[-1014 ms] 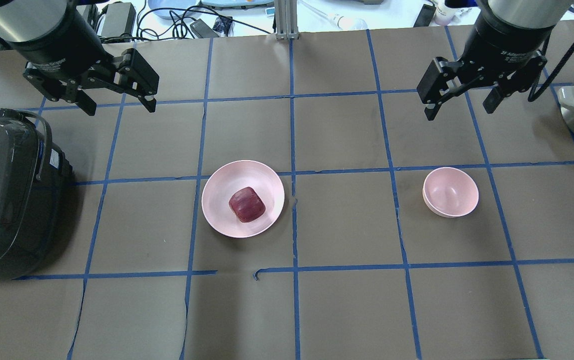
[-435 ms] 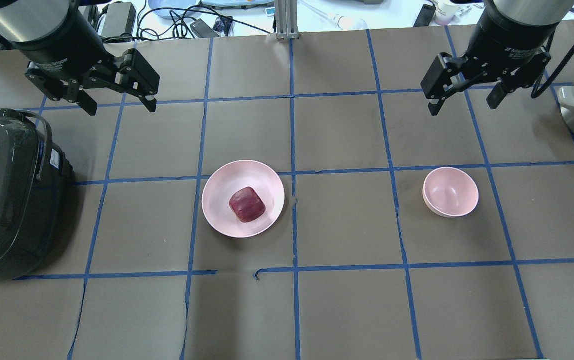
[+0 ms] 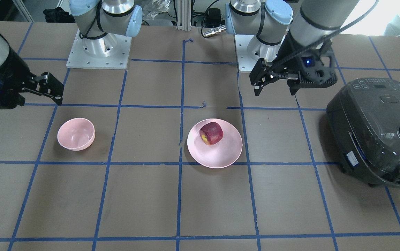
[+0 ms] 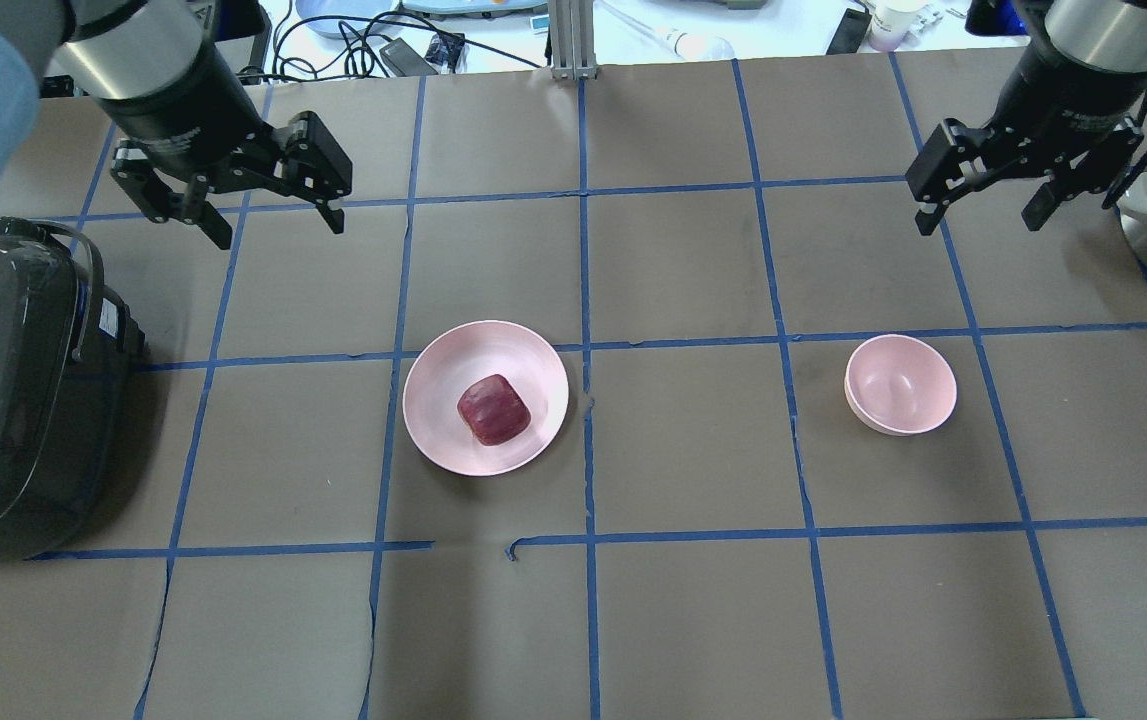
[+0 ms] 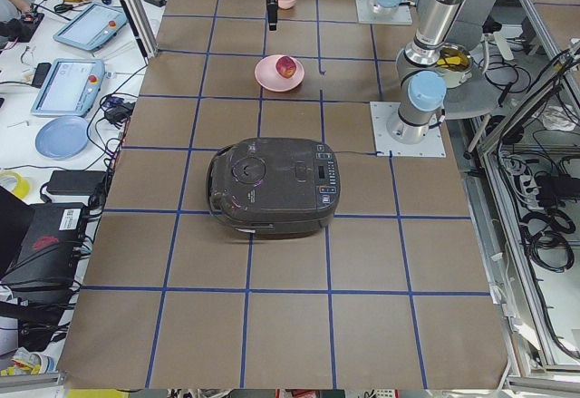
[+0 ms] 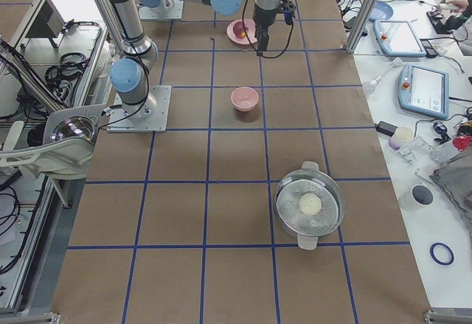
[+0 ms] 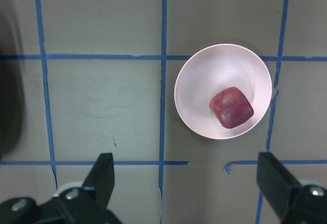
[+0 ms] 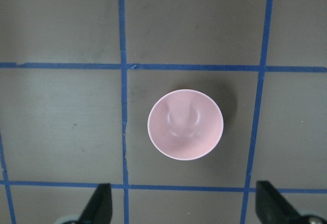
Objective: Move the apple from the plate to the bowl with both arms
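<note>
Dark red blocky apple (image 4: pixel 494 409) is laid on a wide pale pink plate (image 4: pixel 436 385).
Small deep pink bowl (image 4: pixel 901 382) is set at its 3 o'clock; left gripper (image 4: pixel 280 232) and right gripper (image 4: pixel 978 225) are held spread.

A small dark red apple (image 3: pixel 211 133) with a yellow patch sits on a wide pale pink plate (image 3: pixel 220 156) on the brown, blue-gridded worktop (image 3: pixel 144 202), well apart from a small deep pink bowl (image 3: pixel 76 134). The left arm's black pincer (image 3: pixel 274 91) hangs nearby, jaws spread.
</note>
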